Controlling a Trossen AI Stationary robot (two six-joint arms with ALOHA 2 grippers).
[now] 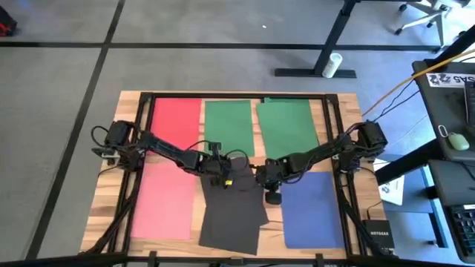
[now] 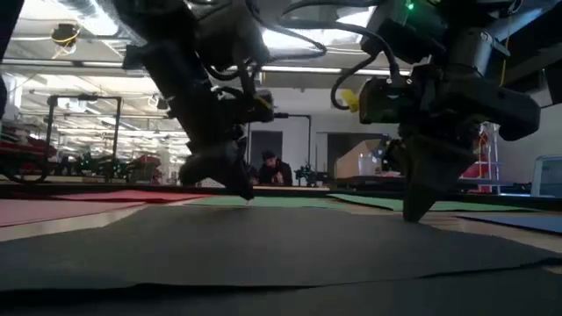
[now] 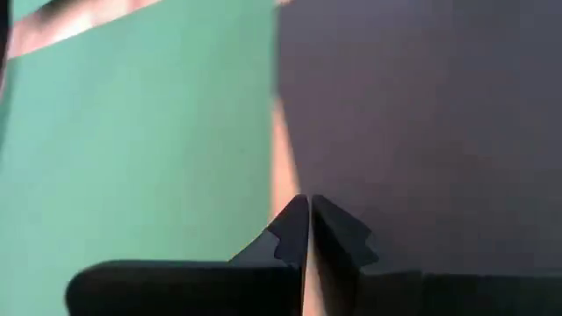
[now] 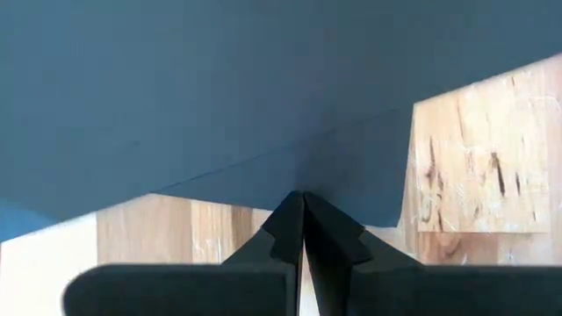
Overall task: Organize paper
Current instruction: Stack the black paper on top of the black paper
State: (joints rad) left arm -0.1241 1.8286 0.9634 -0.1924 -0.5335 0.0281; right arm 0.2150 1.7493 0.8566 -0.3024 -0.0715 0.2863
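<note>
My left hand (image 1: 223, 180) and right hand (image 1: 273, 197), both pressed together, are at the edges of the dark grey paper (image 1: 234, 211) mid-desk; uneven pulling could tear or crumple it.

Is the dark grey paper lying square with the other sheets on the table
No, in the high view the dark grey paper sits skewed at the table's near middle, while the green sheet and blue sheet lie straight.
</note>
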